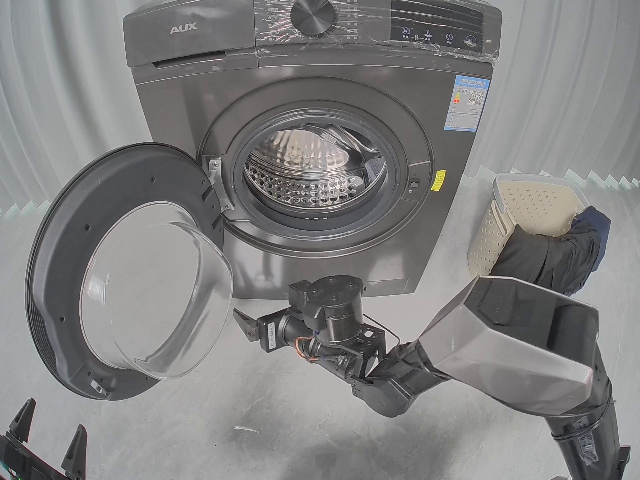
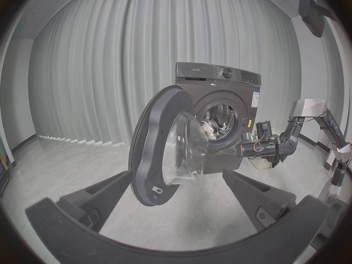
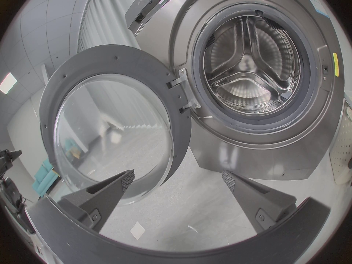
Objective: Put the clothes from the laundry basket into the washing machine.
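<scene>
Dark clothes [image 1: 550,258] are lying slumped over the rim of the laundry basket [image 1: 533,201] at the frame's right, beside the washing machine [image 1: 313,101]. Its door [image 1: 127,268] is standing open and the drum [image 1: 313,168] is looking bare. The fabric is looking soft, light and limp, likely to trail, so pinching the thick draped bunch seems best. The right gripper [image 3: 178,178] is hovering at lower centre, fingers apart and empty. The left gripper [image 2: 178,178], lower left, is likewise spread.
</scene>
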Tool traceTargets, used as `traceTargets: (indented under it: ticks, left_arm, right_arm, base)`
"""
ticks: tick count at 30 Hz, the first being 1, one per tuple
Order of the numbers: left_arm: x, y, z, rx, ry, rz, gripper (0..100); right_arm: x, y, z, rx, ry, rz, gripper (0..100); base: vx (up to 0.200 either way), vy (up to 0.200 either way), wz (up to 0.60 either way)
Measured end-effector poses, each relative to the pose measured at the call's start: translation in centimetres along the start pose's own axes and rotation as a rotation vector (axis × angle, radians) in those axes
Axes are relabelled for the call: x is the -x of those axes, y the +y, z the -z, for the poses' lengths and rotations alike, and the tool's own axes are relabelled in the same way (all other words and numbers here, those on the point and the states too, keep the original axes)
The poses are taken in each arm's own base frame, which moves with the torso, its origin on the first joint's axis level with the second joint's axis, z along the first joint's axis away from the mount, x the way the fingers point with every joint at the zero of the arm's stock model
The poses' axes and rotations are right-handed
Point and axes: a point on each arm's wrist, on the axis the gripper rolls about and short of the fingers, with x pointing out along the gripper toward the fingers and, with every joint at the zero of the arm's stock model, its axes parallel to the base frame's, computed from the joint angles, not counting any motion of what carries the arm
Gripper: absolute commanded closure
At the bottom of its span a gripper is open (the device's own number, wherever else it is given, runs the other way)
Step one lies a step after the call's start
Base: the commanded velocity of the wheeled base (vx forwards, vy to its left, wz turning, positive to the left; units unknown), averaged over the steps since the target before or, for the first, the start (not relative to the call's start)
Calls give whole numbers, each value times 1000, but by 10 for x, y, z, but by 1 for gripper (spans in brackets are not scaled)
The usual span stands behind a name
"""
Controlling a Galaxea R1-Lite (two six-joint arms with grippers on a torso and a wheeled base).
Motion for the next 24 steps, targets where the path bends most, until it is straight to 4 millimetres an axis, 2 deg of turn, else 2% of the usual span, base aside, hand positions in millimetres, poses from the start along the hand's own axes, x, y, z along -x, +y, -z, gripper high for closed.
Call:
traceTargets:
  ticks: [5,8,19,24]
  left_arm:
    - [0,0,0,-1,0,0,0]
    - [0,0,0,-1,0,0,0]
    - [0,0,0,1,0,0,0]
    - [0,0,0,3,0,0,0]
  right_arm:
    - [27,-14,-11,25,27,38,0]
    - [53,-23,-25,44,27,59,0]
    - [173,-63,-76,81,-33,189,0]
    - [221,-77,-91,80,-82,257,0]
  base:
    - [0,0,0]
    - [0,0,0]
    - [0,0,0]
    - [0,0,0]
